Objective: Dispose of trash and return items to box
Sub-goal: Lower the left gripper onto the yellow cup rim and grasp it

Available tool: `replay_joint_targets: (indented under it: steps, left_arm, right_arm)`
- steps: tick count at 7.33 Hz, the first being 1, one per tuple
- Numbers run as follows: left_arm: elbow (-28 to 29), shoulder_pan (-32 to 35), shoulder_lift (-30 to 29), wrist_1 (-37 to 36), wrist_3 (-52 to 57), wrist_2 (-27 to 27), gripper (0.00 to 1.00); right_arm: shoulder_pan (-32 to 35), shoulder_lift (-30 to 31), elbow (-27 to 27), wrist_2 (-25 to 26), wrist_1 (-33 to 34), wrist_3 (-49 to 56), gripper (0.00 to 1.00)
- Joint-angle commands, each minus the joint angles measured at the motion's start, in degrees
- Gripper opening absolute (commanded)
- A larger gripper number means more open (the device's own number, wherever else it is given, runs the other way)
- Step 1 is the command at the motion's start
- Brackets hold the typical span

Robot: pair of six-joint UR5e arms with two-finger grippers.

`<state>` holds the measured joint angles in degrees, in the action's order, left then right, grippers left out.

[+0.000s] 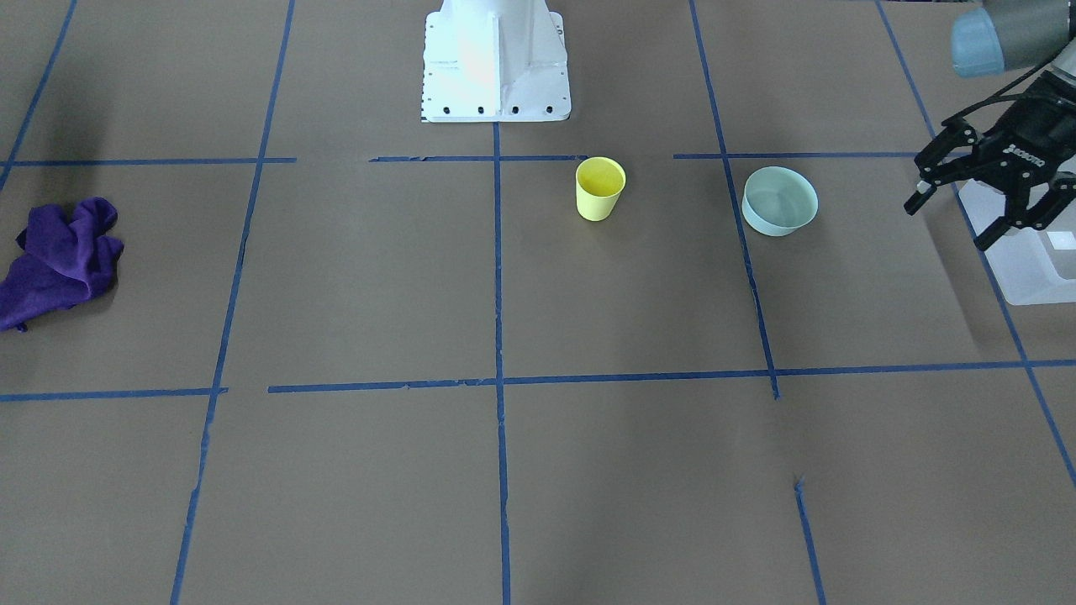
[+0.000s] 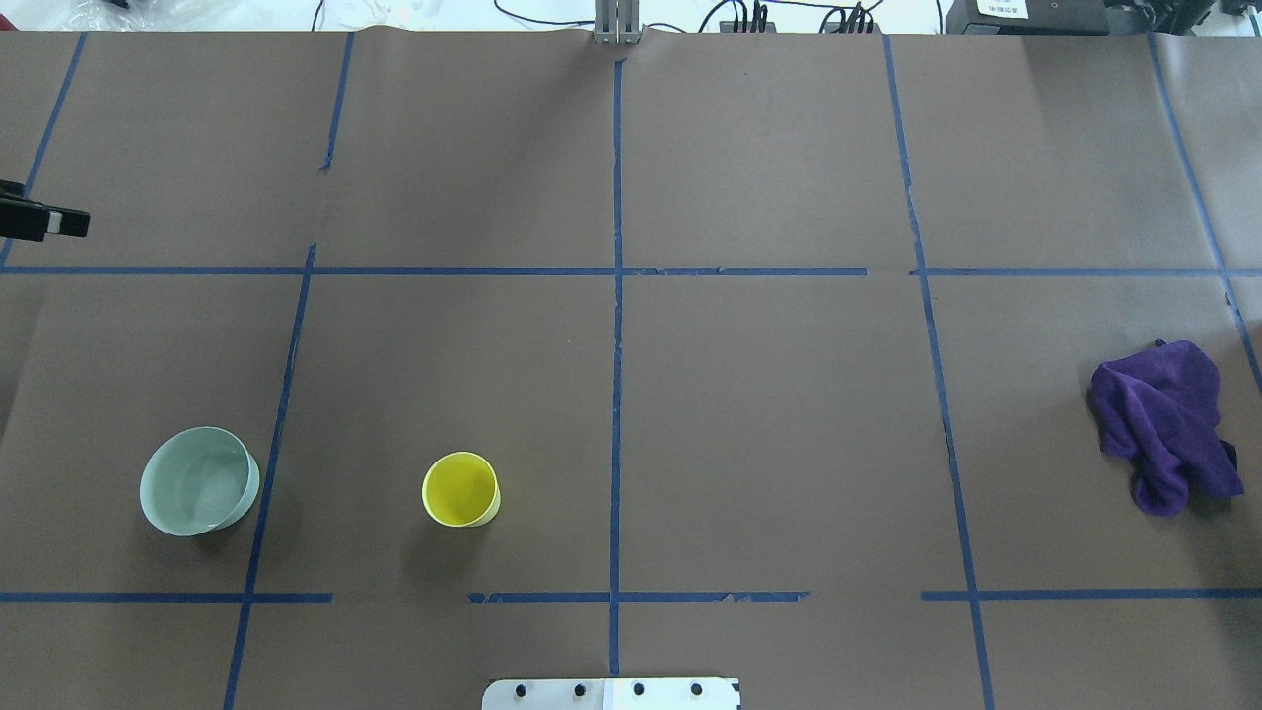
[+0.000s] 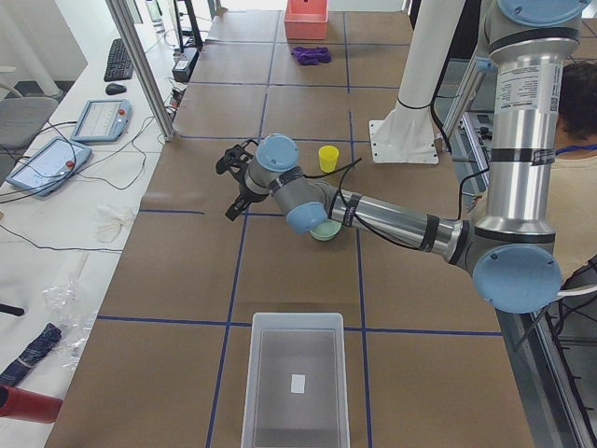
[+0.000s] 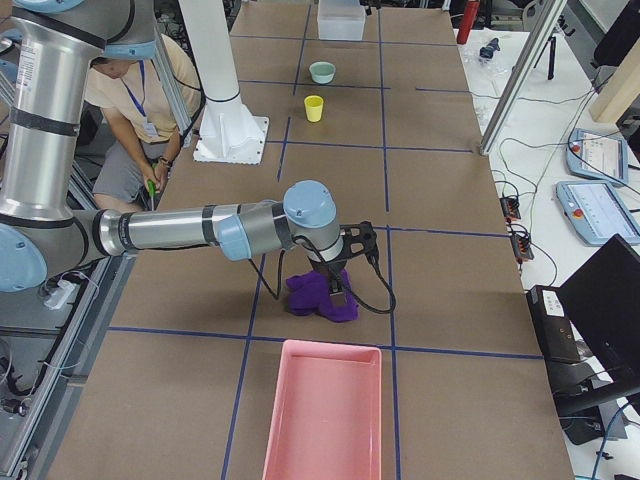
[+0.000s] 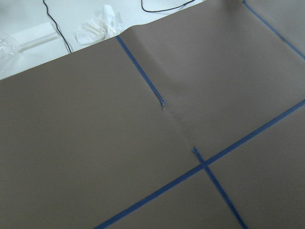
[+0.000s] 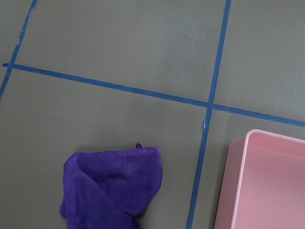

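The purple rag (image 2: 1163,424) lies crumpled on the table's right side, also in the right wrist view (image 6: 112,188). My right gripper (image 4: 342,278) hangs just above the rag (image 4: 318,296); it is open. The yellow cup (image 2: 460,489) and the mint-blue bowl (image 2: 197,480) stand upright on the left half. My left gripper (image 1: 950,220) is open and holds nothing, raised between the bowl (image 1: 780,201) and the translucent box (image 1: 1034,260). The box (image 3: 297,378) looks empty.
A pink tray (image 4: 322,410) lies at the table's end beside the rag, its rim in the right wrist view (image 6: 238,181). The white robot base (image 1: 494,63) stands at the rear centre. A person (image 4: 130,100) crouches behind the base. Blue tape lines grid the brown tabletop.
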<state>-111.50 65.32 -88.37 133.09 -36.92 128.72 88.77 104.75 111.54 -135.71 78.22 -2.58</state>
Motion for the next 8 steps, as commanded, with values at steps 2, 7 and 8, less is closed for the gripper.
replay_joint_targets:
  steps: [2, 7, 8]
  left_arm:
    - [-7.68, -21.67, 0.22, -1.85, -20.85, -15.50, 1.00]
    - [-9.02, -44.03, -22.86, -40.96, -51.35, -32.02, 0.87]
    - [-7.87, -44.75, -22.90, -40.98, -52.28, -32.30, 0.83]
  right_arm:
    - [0.00, 0.01, 0.26, -0.08, -0.35, -0.06, 1.00]
    - [0.00, 0.01, 0.08, 0.01, -0.35, -0.06, 1.00]
    - [0.00, 0.10, 0.00, 0.10, -0.35, -0.06, 1.00]
